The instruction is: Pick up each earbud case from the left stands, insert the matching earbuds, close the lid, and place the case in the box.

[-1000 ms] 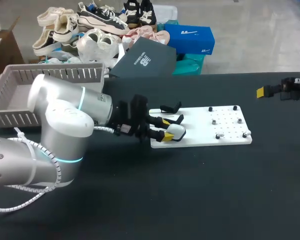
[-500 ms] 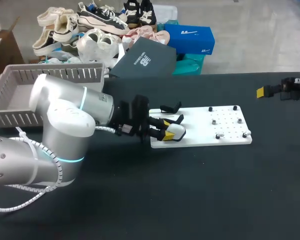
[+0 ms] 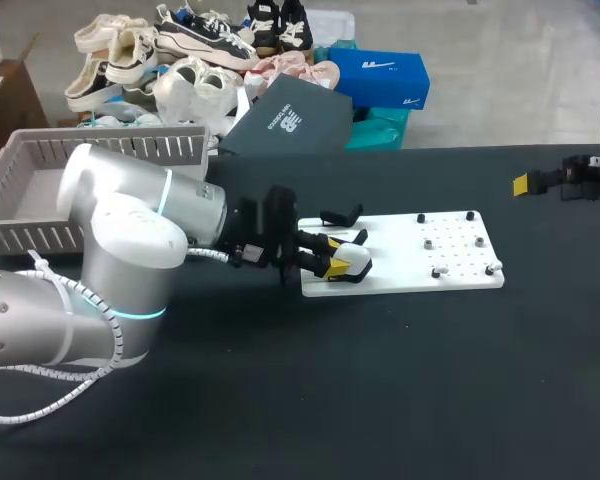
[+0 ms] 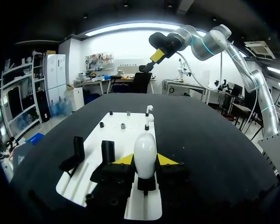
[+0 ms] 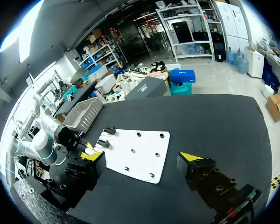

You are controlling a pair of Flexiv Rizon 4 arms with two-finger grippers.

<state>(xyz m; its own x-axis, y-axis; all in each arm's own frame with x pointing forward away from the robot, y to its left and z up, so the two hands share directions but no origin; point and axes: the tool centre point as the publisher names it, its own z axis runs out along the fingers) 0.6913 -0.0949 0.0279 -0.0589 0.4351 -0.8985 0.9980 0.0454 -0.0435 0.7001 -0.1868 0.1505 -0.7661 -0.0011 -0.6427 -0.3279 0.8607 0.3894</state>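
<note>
I'm on the first step, taking a case off its stand. My left gripper point(image 4: 145, 160) has its fingers point(image 4: 125, 160) closed narrow on the smooth white egg-shaped earbud case point(image 4: 145, 151), one yellow tip pressed to each side. The case stands upright at the left end of the flat white base plate point(image 3: 460, 278), just beside two empty black angled stands point(image 4: 77, 151). It hasn't cleared its own stand yet.

My right gripper point(image 5: 143, 157) hangs well apart over the far right of the black tabletop point(image 3: 380, 400), with its fingers spread wide and holding nothing.

As I judge it, the next move calls for a straight lift off the stand without snagging the neighbouring ones. After that the case has to be presented so the right arm can open it and fetch the earbuds. The small pieces on pegs at the plate's right end point(image 4: 149, 109) may be those, though they're too small to be sure. The grey slatted plastic box point(image 3: 40, 190) sits near, behind my left arm.
</note>
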